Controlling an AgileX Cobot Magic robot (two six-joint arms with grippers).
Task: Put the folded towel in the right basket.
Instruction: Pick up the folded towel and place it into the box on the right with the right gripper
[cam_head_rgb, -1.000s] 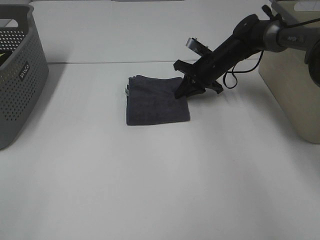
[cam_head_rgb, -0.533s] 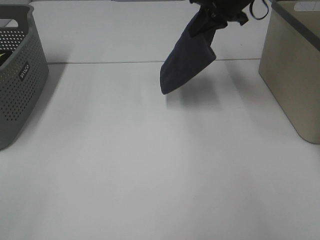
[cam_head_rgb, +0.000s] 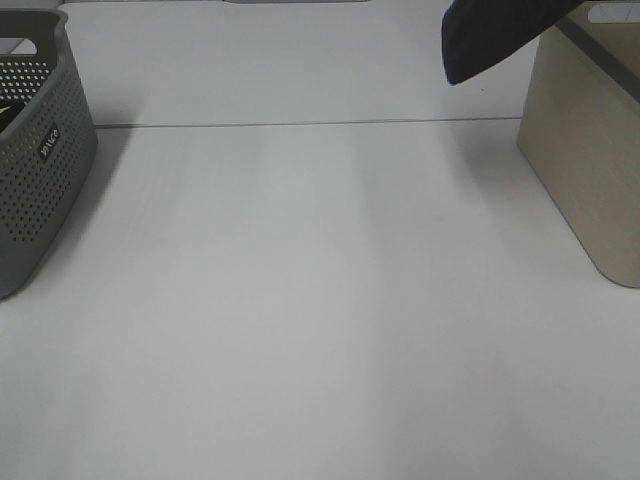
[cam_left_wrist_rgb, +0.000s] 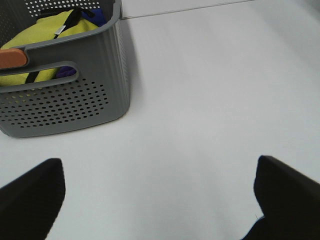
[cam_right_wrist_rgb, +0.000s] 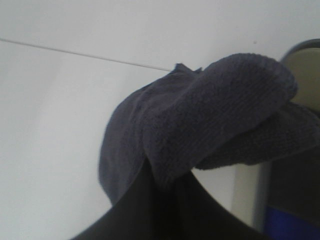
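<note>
The dark grey folded towel (cam_head_rgb: 495, 35) hangs in the air at the top right of the high view, just left of the beige right basket (cam_head_rgb: 585, 140). The right gripper itself is above the frame there. In the right wrist view my right gripper (cam_right_wrist_rgb: 165, 187) is shut on the towel (cam_right_wrist_rgb: 210, 110), which bunches over the jaws, with the basket's rim (cam_right_wrist_rgb: 305, 50) beside it. My left gripper (cam_left_wrist_rgb: 160, 200) is open and empty over bare table, its dark fingertips (cam_left_wrist_rgb: 287, 195) at the frame's lower corners.
A grey perforated basket (cam_head_rgb: 35, 150) stands at the left edge of the white table (cam_head_rgb: 320, 300); in the left wrist view the grey basket (cam_left_wrist_rgb: 65, 95) holds yellow and blue cloth.
My right gripper closed on the towel, lifted it off the table and carried it up and to the right toward the beige basket. The arm has left the high view.
</note>
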